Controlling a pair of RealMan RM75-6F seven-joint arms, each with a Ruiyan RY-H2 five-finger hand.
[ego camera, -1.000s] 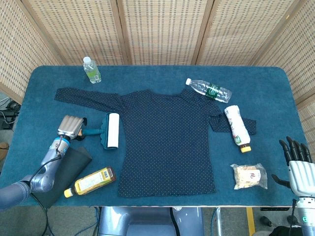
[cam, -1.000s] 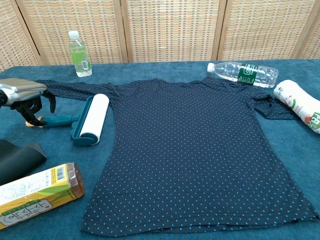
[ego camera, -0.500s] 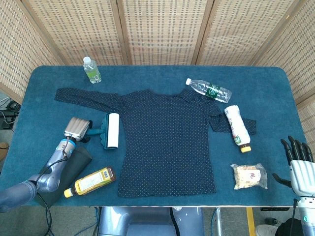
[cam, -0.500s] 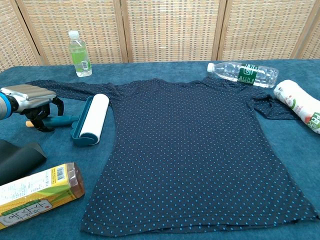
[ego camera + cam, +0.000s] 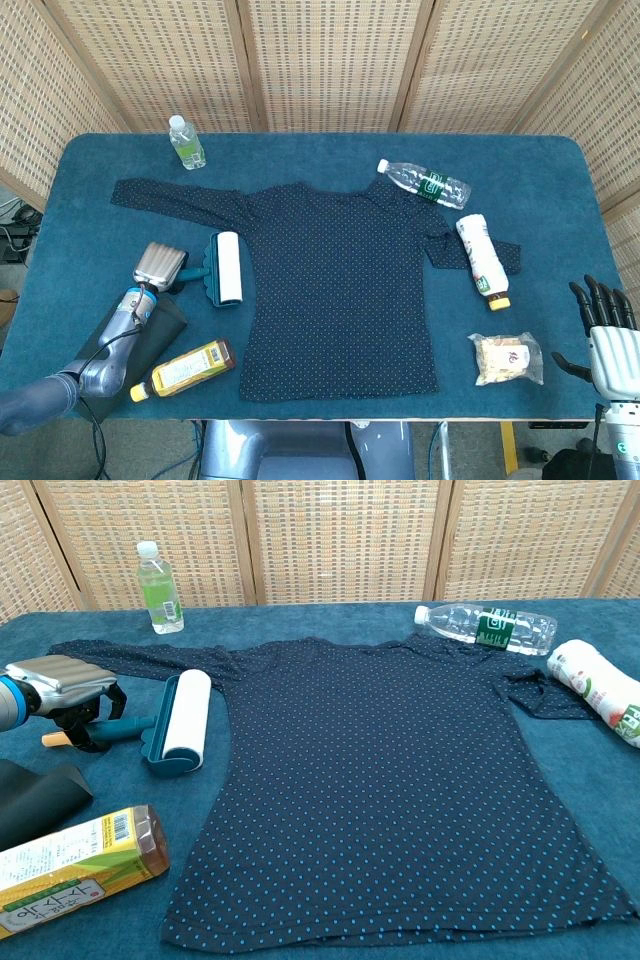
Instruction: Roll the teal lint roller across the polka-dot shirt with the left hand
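Closing in from a second ago, the left robot hand (image 5: 62, 685) is curling its fingers over the teal lint roller (image 5: 178, 723) handle beside the polka-dot shirt (image 5: 390, 780). Only the head view is showing the right robot hand (image 5: 602, 330), fingers apart, empty.

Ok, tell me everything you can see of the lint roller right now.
The teal lint roller lies flat on the blue table cloth, just off the left edge of the polka-dot shirt, below its sleeve. It has a white cylindrical roll in a teal plastic cradle, with a thin teal handle that ends in an orange tip. The left hand is over the handle with its fingers curled around it; whether the grip is firm cannot be told. The roll looks clean and is not yet on the shirt.
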